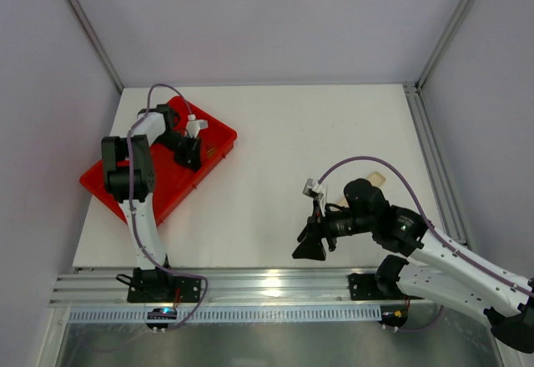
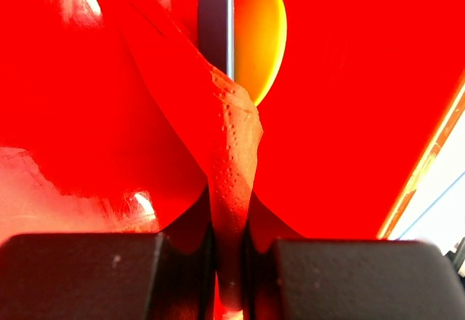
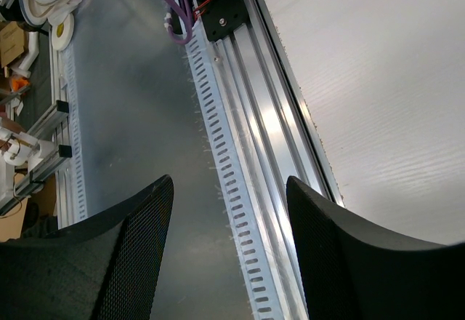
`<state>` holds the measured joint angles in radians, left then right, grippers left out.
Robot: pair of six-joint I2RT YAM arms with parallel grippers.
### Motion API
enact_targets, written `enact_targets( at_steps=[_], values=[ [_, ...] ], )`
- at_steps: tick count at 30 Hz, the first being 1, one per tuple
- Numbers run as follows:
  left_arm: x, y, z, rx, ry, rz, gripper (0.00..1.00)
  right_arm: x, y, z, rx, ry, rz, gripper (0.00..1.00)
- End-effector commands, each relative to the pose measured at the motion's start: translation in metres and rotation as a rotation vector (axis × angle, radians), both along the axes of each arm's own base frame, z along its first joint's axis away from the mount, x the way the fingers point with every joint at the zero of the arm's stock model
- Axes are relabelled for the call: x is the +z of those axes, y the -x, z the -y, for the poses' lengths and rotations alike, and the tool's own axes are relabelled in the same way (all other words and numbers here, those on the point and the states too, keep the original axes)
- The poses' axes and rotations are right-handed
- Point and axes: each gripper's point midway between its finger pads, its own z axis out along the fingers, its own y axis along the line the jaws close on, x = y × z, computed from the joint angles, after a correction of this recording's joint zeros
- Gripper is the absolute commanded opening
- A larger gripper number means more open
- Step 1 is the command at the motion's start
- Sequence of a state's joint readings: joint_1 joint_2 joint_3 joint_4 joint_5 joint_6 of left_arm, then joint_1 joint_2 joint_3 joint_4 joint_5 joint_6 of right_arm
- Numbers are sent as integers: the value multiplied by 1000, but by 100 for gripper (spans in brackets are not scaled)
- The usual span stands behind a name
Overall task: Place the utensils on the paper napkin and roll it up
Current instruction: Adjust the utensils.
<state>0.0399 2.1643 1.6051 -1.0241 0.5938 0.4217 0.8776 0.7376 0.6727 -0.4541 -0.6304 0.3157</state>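
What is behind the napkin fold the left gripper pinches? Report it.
Behind the napkin, pinched in the left gripper, a utensil's rounded end shows over the red tray. The fold covers the rest of it.

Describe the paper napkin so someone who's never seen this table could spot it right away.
Find the red tray at the table's far left, where the left gripper reaches down. The paper napkin is the thin red sheet pinched between its fingers: dimpled and creased, unlike the tray's smooth, glossy plastic.
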Motion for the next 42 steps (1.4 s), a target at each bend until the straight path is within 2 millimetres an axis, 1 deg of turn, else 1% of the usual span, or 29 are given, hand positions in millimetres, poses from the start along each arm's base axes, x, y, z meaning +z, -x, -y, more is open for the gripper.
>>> enact_targets(
  at_steps=[1,3,4,6,7,8,10,11,14,16,17,23,24,27,28,29,30,31,32,33,34,35,36,37,38,39,40,41,42],
  values=[
    [-12,-8,-20,25,-85,46,0,3,0,0,5,-7,20,67],
    [-8,-14,-29,59,-124,73,0,3,0,0,2,-6,20,67],
    [0,-19,-39,85,-167,104,0,2,-1,0,1,-5,21,67],
    [10,-24,-45,150,-188,135,0,1,-2,0,-3,-1,19,67],
    [18,-34,-48,184,-190,184,0,1,-2,0,-3,0,18,67],
    [37,-38,-50,210,-182,233,0,1,-3,-1,-6,1,19,67],
    [54,-44,-50,253,-181,282,0,0,-4,-2,-9,5,18,67],
    [70,-45,-53,271,-191,320,0,1,-5,-2,-11,5,16,67],
    [91,-46,-58,313,-223,363,0,0,-6,-3,-17,11,14,67],
    [108,-45,-61,328,-231,402,0,1,-7,-3,-22,12,13,67],
    [112,-43,-60,333,-230,404,0,1,-8,-3,-26,14,12,67],
    [152,-37,-57,392,-202,465,0,0,-12,-4,-44,25,13,67],
    [163,-35,-54,395,-187,486,0,0,-13,-5,-49,28,12,67],
    [187,-28,-35,406,-70,506,0,-2,-18,-5,-70,42,17,67],
    [207,-26,-28,406,-25,560,0,-1,-20,-6,-78,44,22,67],
    [219,-21,-16,389,43,584,0,1,-21,-7,-84,41,19,67],
    [220,-13,-6,371,94,586,0,4,-24,-9,-92,31,23,67],
    [247,-8,4,391,164,650,0,6,-26,-12,-95,24,24,67],
    [258,2,20,357,244,655,0,9,-27,-14,-99,14,26,67],
    [256,11,30,352,287,640,0,12,-31,-19,-106,-1,22,66],
    [281,18,40,364,358,694,0,14,-34,-22,-115,-8,20,66],
    [290,27,52,347,415,701,0,18,-37,-25,-119,-20,20,65],
    [283,39,73,319,464,666,0,27,-41,-32,-127,-56,17,65],
    [289,47,83,344,513,634,0,28,-44,-38,-123,-66,-2,64],
    [303,54,91,332,556,681,0,35,-47,-43,-128,-88,-1,64],
    [294,65,105,319,570,642,0,45,-54,-50,-146,-136,-1,64],
    [294,74,112,338,601,600,0,52,-59,-53,-163,-163,3,64],
    [310,84,119,317,658,652,0,59,-63,-56,-176,-188,10,64],
    [312,96,131,291,700,639,0,70,-67,-61,-181,-233,31,64]
  ],
)
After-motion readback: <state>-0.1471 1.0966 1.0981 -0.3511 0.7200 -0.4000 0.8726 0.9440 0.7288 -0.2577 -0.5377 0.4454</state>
